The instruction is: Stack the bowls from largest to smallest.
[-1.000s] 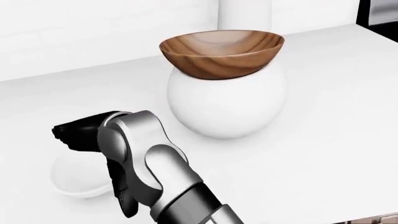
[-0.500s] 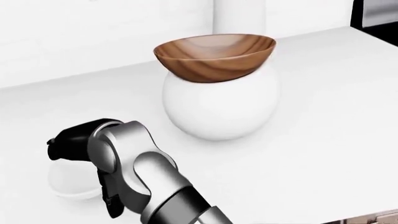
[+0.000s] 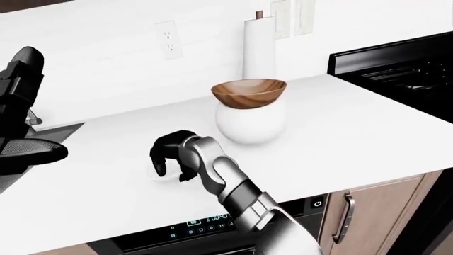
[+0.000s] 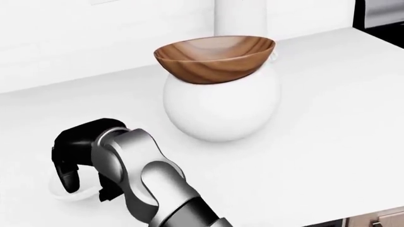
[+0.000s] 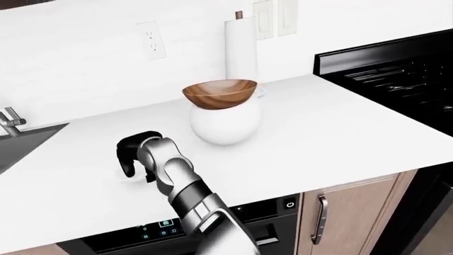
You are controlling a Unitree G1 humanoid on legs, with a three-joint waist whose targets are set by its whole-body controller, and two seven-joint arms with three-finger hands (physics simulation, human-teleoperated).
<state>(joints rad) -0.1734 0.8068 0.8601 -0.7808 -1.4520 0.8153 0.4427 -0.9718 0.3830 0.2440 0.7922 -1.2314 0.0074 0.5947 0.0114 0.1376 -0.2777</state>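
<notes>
**Inspector:** What is recorded nearest the robot?

**Assessor:** The right hand (image 4: 79, 156) is recorded low on the white counter (image 4: 328, 118), at the lower left of the head view. Its dark fingers (image 4: 66, 179) are curled downward over a small white bowl (image 4: 63, 193), of which only a rim sliver is seen. Whether the bowl is actually gripped cannot be told. The left hand (image 3: 21, 114) is seen raised at the left edge of the left-eye view, nothing in it; how far its fingers are spread cannot be told.

**Inspector:** And beyond that?

**Assessor:** A wooden bowl (image 4: 214, 56) is seated on the round white bowl (image 4: 221, 106), with a paper towel roll (image 3: 259, 48) behind them and a black stove (image 3: 403, 69) at the right.

**Inspector:** How is the small bowl expected to handle?

**Assessor:** It is judged light, rigid and smooth-glazed, so slippage is likely, and chipping if it is dropped. A pinch across the rim is advised.

**Inspector:** What is obscured?

**Assessor:** Most of the small bowl is covered by the hand, and the large bowl's opening is hidden under the wooden one.
</notes>
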